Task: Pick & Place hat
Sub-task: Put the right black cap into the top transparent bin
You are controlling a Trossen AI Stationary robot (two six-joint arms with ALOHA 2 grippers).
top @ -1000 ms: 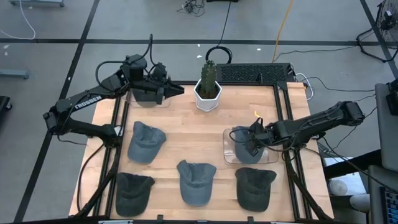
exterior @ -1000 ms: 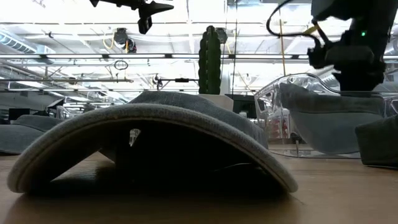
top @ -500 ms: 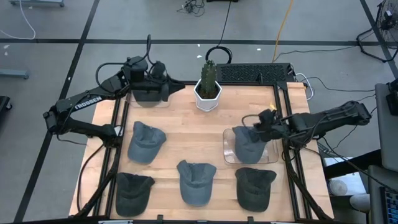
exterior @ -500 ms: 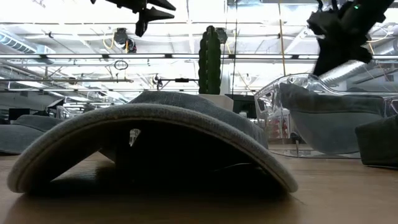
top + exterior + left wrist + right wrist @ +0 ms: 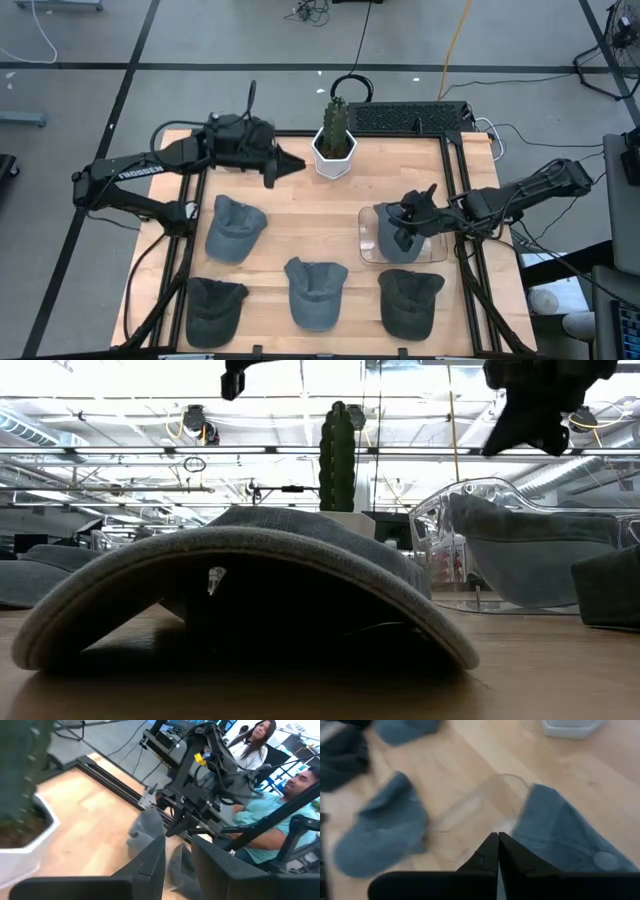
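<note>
Right hand (image 5: 408,226), fingers pressed together, hovers over the hat (image 5: 396,232) in the clear tray (image 5: 369,250) near the counter's (image 5: 300,215) right edge. Six hats in all, one cactus (image 5: 335,125).

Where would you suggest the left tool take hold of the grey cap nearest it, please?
Probably the brim of the grey cap, coming from above. It lies flat with the brim pointing to the table's front edge, a thin edge easier to pinch than the rounded crown.
</note>
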